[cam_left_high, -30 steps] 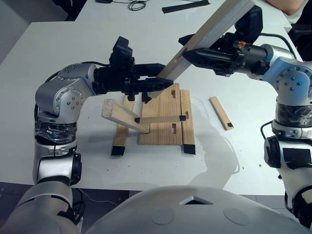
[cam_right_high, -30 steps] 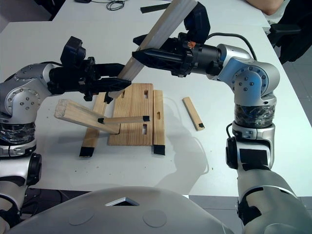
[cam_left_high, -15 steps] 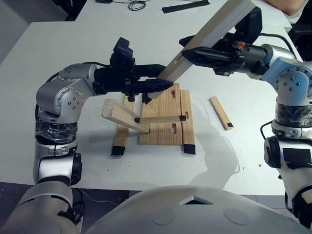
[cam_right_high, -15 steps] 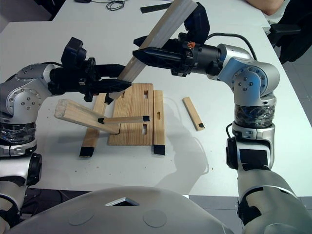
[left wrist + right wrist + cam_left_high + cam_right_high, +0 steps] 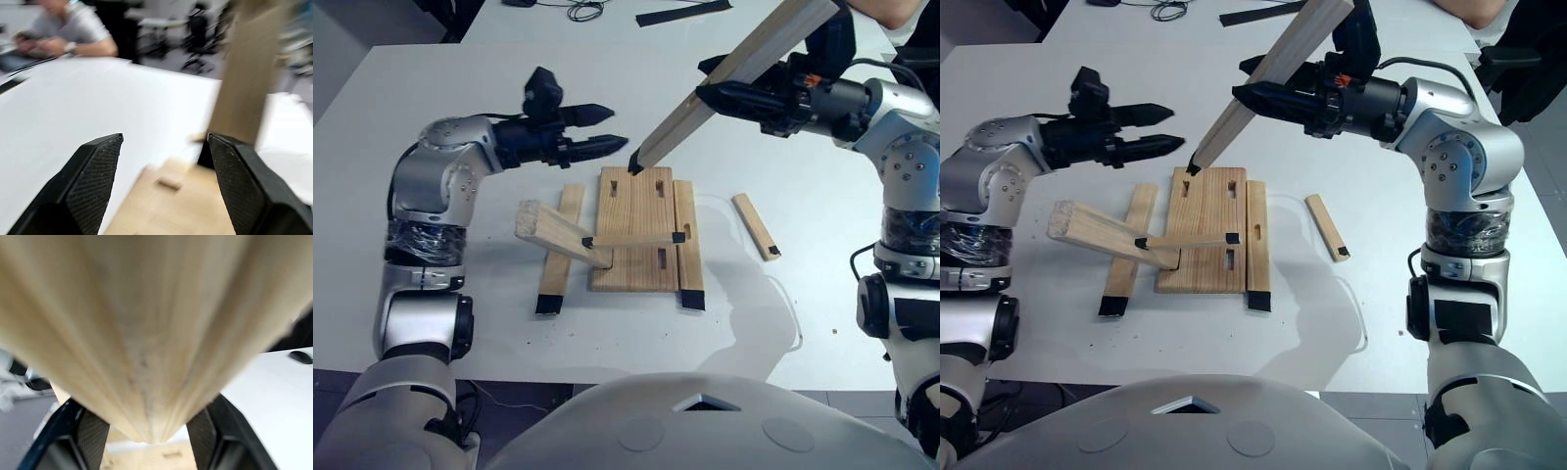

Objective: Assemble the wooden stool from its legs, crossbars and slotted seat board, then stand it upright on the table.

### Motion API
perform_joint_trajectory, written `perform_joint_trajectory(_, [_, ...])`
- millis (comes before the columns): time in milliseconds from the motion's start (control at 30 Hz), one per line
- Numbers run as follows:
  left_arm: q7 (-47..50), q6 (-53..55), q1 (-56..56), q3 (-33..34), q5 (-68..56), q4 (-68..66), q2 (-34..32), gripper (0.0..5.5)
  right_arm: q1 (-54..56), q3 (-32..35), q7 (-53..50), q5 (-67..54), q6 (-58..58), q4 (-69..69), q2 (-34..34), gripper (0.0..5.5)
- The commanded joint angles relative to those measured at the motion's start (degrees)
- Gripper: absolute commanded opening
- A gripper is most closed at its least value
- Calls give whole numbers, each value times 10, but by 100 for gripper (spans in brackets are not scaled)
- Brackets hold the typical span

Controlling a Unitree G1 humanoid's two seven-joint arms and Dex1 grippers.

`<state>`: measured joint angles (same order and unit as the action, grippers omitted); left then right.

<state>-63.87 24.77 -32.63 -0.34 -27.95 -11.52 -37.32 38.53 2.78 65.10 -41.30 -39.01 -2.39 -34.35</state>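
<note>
The slotted seat board (image 5: 641, 230) lies flat on the white table (image 5: 460, 88). One leg (image 5: 557, 257) lies along its left edge and another (image 5: 688, 245) along its right. A third leg (image 5: 551, 231) stands upright in the board's near left slot, with a thin crossbar (image 5: 636, 238) running from it. My right gripper (image 5: 713, 86) is shut on a long leg (image 5: 744, 64) held slanted, its black tip in the air above the board's far edge. My left gripper (image 5: 597, 129) hovers open, left of that tip, with nothing between its fingers (image 5: 93, 186).
A loose short crossbar (image 5: 756, 225) lies right of the board. A black strip (image 5: 685, 12) and cables (image 5: 589, 9) lie on the far table. Bare tabletop stretches left of the parts and along the near edge.
My left gripper has drawn back left and away from the slanted leg's lower end, and stands open. The right arm shifted right with the leg, whose tip is still above the board.
</note>
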Motion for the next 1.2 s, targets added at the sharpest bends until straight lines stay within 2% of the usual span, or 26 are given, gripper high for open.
perform_joint_trajectory(33, [-8,-61,32,33,36,-27,-45,322,-25,24,48,26,30,-24,-82,204])
perform_joint_trajectory(200, [-30,-82,184,75,34,59,-93,322,-105,51,78,15,33,-91,-139,204])
perform_joint_trajectory(400, [-52,-39,298,110,-14,171,-113,322,-176,81,44,-65,-3,-182,-113,204])
perform_joint_trajectory(533, [-51,-36,301,100,-9,176,-112,322,-236,74,26,-76,-4,-223,-104,204])
perform_joint_trajectory(733, [-64,-33,318,89,-13,199,-113,322,-305,46,38,-25,48,-253,-113,204])
perform_joint_trajectory(1200, [-80,-2,248,73,-22,166,-113,322,-324,14,25,-2,95,-263,-97,204])
